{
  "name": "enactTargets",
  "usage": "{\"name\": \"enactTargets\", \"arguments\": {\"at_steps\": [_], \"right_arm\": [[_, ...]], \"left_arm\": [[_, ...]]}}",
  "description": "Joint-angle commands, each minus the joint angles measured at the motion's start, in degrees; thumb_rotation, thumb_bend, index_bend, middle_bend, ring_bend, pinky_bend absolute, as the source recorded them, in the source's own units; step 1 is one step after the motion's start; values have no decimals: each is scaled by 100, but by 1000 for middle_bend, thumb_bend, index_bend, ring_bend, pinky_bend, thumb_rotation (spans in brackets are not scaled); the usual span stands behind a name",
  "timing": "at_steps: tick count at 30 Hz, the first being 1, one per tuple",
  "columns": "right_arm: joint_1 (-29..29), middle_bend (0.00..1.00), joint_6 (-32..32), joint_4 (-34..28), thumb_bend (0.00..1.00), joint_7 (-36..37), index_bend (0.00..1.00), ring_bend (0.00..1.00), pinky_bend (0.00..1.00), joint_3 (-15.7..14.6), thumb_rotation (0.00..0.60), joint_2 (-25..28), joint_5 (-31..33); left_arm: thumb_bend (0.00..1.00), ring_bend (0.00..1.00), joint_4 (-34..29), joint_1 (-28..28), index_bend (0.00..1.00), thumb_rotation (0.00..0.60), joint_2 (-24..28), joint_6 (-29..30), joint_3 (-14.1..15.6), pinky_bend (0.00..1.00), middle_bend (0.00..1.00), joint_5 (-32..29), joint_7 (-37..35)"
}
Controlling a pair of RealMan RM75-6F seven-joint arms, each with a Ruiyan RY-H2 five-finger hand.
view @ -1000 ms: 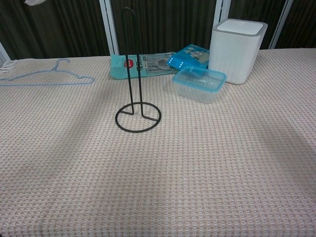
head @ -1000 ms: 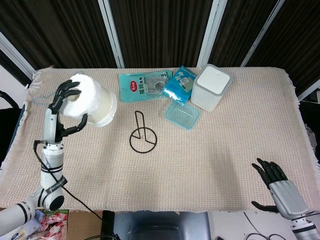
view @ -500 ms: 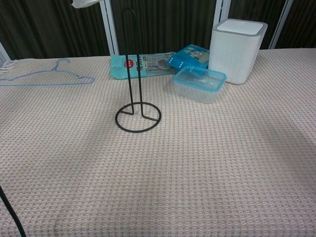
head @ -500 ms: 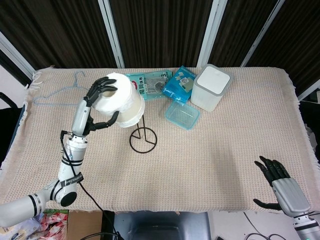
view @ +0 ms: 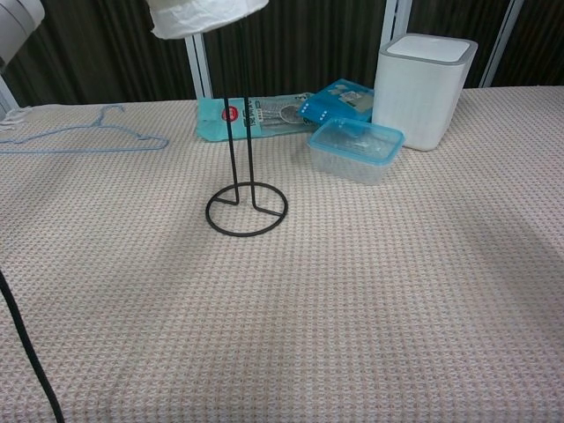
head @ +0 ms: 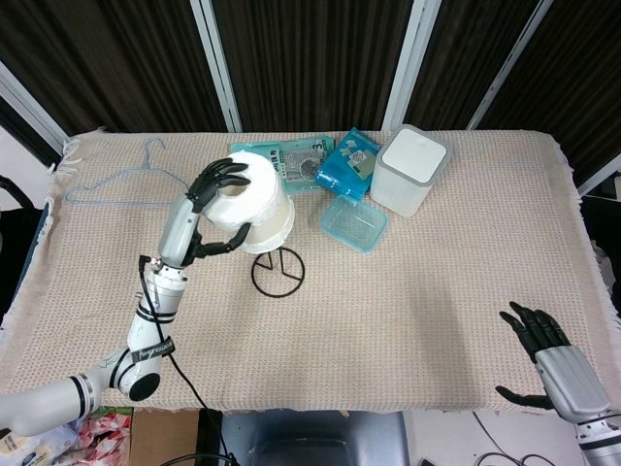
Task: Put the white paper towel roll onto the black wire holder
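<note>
My left hand (head: 215, 199) grips the white paper towel roll (head: 257, 201) and holds it in the air directly over the black wire holder (head: 277, 271). In the chest view only the roll's lower end (view: 205, 16) shows at the top edge, covering the top of the holder's upright loop (view: 239, 132); the holder's ring base (view: 247, 210) rests on the cloth. My right hand (head: 555, 361) hangs open at the table's near right corner, holding nothing.
A white lidded bin (head: 411, 170), a clear blue-rimmed box (head: 353, 222), a blue packet (head: 347, 163) and a teal wipes pack (head: 286, 164) lie behind the holder. A pale blue wire hanger (head: 116, 183) rests at the far left. A black cable (view: 26, 352) runs down the chest view's left edge.
My left hand carried the roll from the far left rightward until it stands above the holder's upright. The right hand barely shifted.
</note>
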Motion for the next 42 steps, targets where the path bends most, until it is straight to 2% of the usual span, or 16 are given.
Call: {"name": "enactTargets", "arguments": {"at_steps": [1, 9, 11, 13, 16, 18, 21, 23, 42], "right_arm": [[-4, 0, 6, -2, 136, 0, 0, 0, 0, 3, 600, 2, 4], [-13, 0, 11, -14, 137, -10, 0, 0, 0, 16, 600, 3, 25], [-16, 0, 13, -12, 137, -11, 0, 0, 0, 18, 600, 3, 28], [-17, 0, 9, -15, 136, -13, 0, 0, 0, 19, 600, 3, 34], [-22, 0, 11, -21, 136, -23, 0, 0, 0, 17, 600, 2, 28], [-27, 0, 23, -23, 136, -32, 0, 0, 0, 17, 600, 2, 20], [-31, 0, 22, -25, 137, -45, 0, 0, 0, 17, 600, -1, 22], [-28, 0, 12, -29, 137, -46, 0, 0, 0, 17, 600, -1, 24], [-54, 0, 62, -24, 136, -16, 0, 0, 0, 4, 600, 19, -35]], "left_arm": [[584, 652, 26, -21, 443, 600, -24, -31, 7, 1000, 624, -31, 19], [572, 650, 49, -60, 441, 600, -51, -114, 49, 1000, 618, -84, 110], [552, 622, 13, -60, 433, 600, -26, -138, 74, 989, 593, -71, 111], [506, 526, 2, -56, 397, 600, 10, -168, 113, 906, 514, -54, 169], [434, 296, 7, -44, 227, 600, -6, -99, 139, 668, 310, -16, 315], [415, 165, -65, -30, 114, 600, 23, -141, 164, 461, 196, -33, 264], [398, 31, -146, -28, 17, 600, 93, -237, 180, 216, 93, -81, 286], [386, 2, -160, -20, 0, 600, 102, -239, 189, 143, 67, -90, 330], [368, 0, -444, 65, 0, 600, 223, -65, 334, 27, 20, 159, 659]]}}
